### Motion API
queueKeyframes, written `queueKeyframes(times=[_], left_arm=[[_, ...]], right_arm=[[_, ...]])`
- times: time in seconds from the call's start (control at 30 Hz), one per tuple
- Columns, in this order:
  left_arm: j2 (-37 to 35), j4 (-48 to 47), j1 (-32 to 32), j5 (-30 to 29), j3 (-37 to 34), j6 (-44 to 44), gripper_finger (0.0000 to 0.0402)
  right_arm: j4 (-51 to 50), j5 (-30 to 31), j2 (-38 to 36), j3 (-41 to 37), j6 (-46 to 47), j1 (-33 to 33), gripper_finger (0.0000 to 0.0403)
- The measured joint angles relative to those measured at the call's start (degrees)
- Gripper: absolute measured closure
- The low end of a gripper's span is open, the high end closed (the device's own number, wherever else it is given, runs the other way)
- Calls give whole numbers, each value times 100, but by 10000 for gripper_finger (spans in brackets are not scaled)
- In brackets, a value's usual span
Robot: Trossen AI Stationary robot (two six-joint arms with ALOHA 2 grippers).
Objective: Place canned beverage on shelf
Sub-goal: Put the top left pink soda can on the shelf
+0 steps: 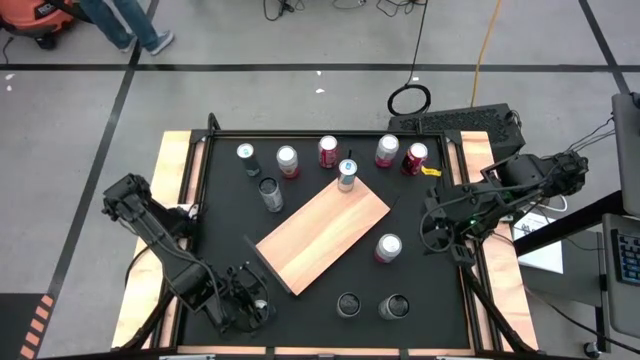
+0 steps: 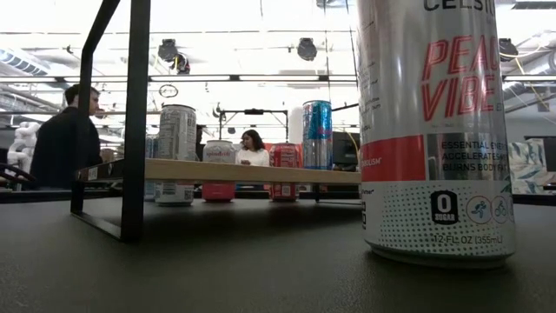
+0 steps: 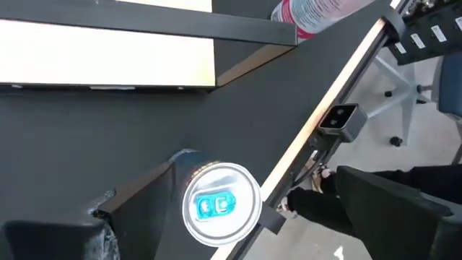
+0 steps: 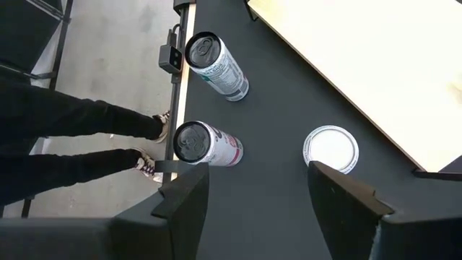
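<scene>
The shelf [image 1: 322, 233], a light-brown board on black legs [image 2: 135, 122], lies slantwise mid-table. One blue-and-silver can [image 1: 347, 173] stands on its far corner [image 2: 317, 133]. My left gripper [image 1: 250, 300] hangs open at the near left, slanting down over a silver-topped can with a blue tab [image 3: 220, 204]. This can stands on the tabletop close beside one finger [image 3: 137, 198]. My right gripper [image 1: 435, 235] hovers open above the table's right side. A white-topped can [image 4: 330, 148] stands on the tabletop below it, and nothing is between its fingers.
Several more cans stand along the far edge [image 1: 328, 150]. Two dark-topped cans [image 1: 348, 303] [image 1: 393, 305] stand near the front edge, and the white-topped can [image 1: 388, 247] stands right of the shelf. A person's legs [image 4: 79, 119] are beside the table's near edge.
</scene>
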Motion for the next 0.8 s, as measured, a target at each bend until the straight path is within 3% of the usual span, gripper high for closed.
queueKeyframes(times=[0.2,0.43,0.57,0.8], left_arm=[[-249,76,4,825,7,-556,9],[-458,-495,113,638,666,-610,8],[-452,-1012,455,956,924,-296,9],[-452,-1632,1168,833,1368,610,28]], right_arm=[[-2,0,0,0,-151,0,191],[-2,10,0,0,-314,0,191],[-2,211,0,0,-351,0,191],[-2,332,0,0,-353,-2,191]])
